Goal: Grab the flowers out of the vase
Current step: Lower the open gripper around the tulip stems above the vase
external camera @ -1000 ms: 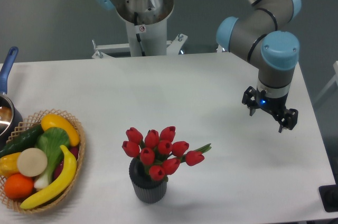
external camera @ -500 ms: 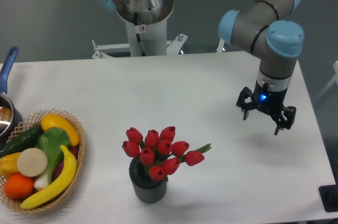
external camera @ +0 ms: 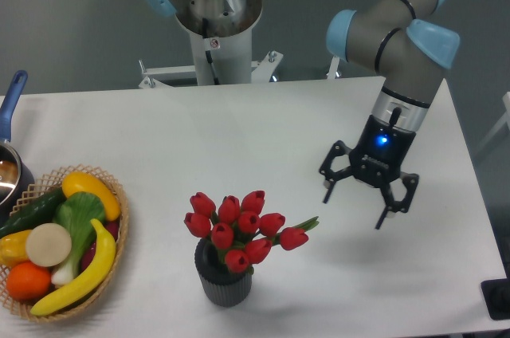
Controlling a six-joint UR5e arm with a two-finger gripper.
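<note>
The flowers (external camera: 239, 229), a bunch of glossy red tulip buds with green leaves, stand in the vase (external camera: 222, 282), a small dark grey ribbed pot near the table's front edge. One bud and a leaf lean out to the right. My gripper (external camera: 355, 207) hangs open to the right of the bunch, above the table, with its fingers spread wide and nothing between them. It is apart from the flowers by roughly a hand's width.
A wicker basket (external camera: 121, 230) of colourful fruit and vegetables sits at the front left. A pot with a blue handle (external camera: 11, 99) pokes in at the left edge. The robot's base (external camera: 213, 27) stands behind the table's far edge.
The gripper has moved left and toward the front, closer to the flowers, and it has tilted. Its fingers stay open. The flowers and vase have not moved.
</note>
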